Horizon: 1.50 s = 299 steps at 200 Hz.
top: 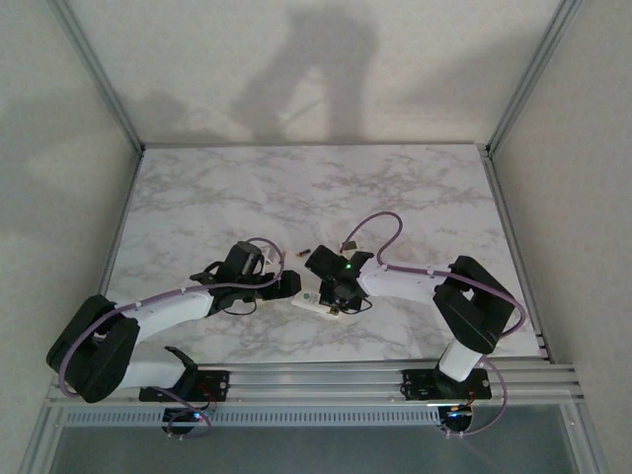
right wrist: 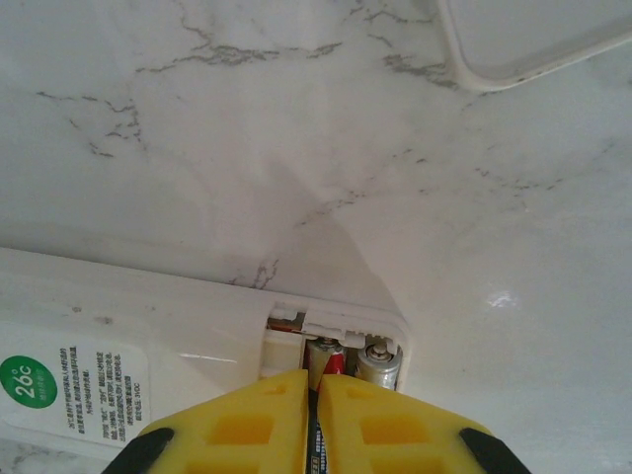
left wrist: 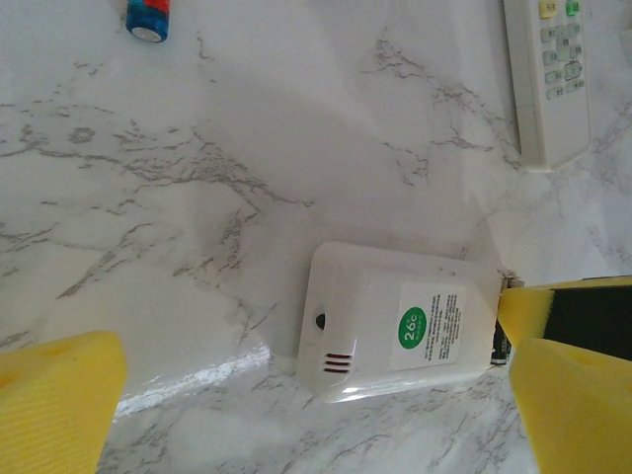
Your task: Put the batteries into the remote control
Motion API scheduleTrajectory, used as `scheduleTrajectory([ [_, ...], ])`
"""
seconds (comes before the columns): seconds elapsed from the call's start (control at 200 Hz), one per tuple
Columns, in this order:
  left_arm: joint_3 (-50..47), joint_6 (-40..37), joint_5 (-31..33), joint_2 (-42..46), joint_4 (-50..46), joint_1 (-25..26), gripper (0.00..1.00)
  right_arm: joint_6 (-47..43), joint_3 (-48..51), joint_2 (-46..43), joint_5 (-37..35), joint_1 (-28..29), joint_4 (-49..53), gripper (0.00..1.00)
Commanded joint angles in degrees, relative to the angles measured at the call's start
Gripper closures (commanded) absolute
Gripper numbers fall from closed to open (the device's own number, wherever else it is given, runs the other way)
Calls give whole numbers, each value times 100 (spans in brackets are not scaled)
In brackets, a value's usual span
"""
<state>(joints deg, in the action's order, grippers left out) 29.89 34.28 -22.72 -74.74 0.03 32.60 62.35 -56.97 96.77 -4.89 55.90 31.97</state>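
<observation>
Note right end effector (right wrist: 314, 395) pinched shut on a battery (right wrist: 326, 361), its tip at the open recess of the remote control (right wrist: 148, 326), which lies back-up on the table (right wrist: 296, 148). Second battery (right wrist: 380, 363) seated alongside. Left end effector (top: 288, 284) spread wide, empty. Judge cell light, rigid, slick: grip mid-barrel, brace handset.

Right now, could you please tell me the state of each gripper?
Left gripper: open.
Right gripper: shut on a battery at the recess of the remote control.
</observation>
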Motion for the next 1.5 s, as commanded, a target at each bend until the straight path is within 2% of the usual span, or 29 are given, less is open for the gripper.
scheduleTrajectory([
  [0.0,26,4,52,-38,68,62,1,3,7,271,-21,105,105,87],
  [0.315,45,8,77,-43,78,62,1,-200,-441,-438,-408,105,733,85],
  [0.506,78,-61,314,167,-23,62,1,-580,-764,-784,-1028,11,1109,82],
  [0.591,81,-151,402,366,-42,62,1,-1110,-840,-885,-1459,-131,1175,78],
  [0.716,72,-302,537,739,-81,62,1,-2594,-1014,-918,-2020,-426,1142,68],
  [0.851,27,-463,691,1152,-90,62,1,-4118,-1323,-680,-1761,-689,1155,60],
  [0.961,-49,-554,750,1463,6,67,1,-4591,-1197,-624,-1368,-1101,893,54],
  [1.071,-156,-606,773,1743,133,62,1,-4430,-1328,-499,-1242,-1950,1017,46],
  [1.186,-163,-674,843,1900,144,62,1,-3032,-1818,-65,-1791,-2597,1725,48],
  [1.282,-176,-729,875,1921,155,62,1,-1962,-1890,223,-1739,-3021,1929,47],
  [1.357,-186,-762,827,1927,159,62,1,-1394,-1706,336,-1443,-3336,1740,41],
  [1.427,-185,-812,780,1947,134,61,1,-1391,-1491,345,-1177,-3539,1295,35],
  [1.492,-177,-873,787,1997,73,62,1,-2053,-1462,405,-901,-3663,891,34],
])
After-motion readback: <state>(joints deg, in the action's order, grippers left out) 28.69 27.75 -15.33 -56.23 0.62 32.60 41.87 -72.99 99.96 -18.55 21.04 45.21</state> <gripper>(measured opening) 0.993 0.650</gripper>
